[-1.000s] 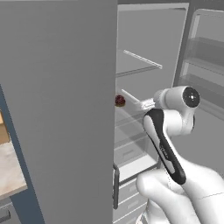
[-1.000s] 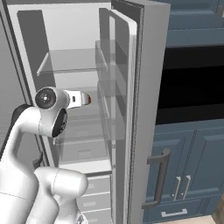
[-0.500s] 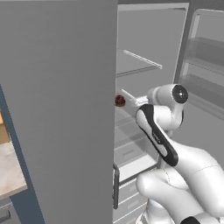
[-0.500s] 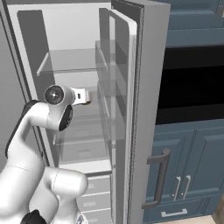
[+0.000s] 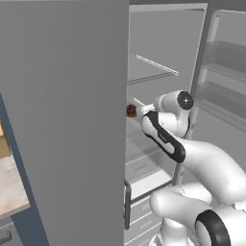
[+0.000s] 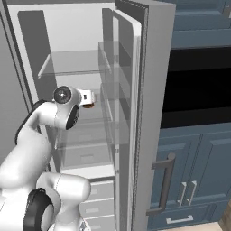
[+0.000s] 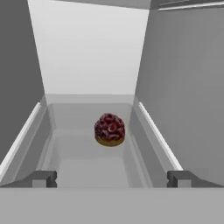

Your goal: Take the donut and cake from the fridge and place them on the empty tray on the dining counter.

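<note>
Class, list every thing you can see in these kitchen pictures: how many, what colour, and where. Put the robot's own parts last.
Fridge: one, grey with a pale interior, door swung open.
Glass shelves: several, clear, inside the fridge and along its door.
Cake: one, dark reddish brown, small and round, on a fridge shelf straight ahead of the tool, untouched.
Cabinets: blue-grey with bar handles, right of the fridge in the right base view.
Dark recess: one, black, above those cabinets.
Counter: one, beige top, at the left edge of the left base view.
Arm: one, white with dark joints, reaching into the fridge.
Tool: one, dark tips spread open, short of the cake, holding nothing.
</note>
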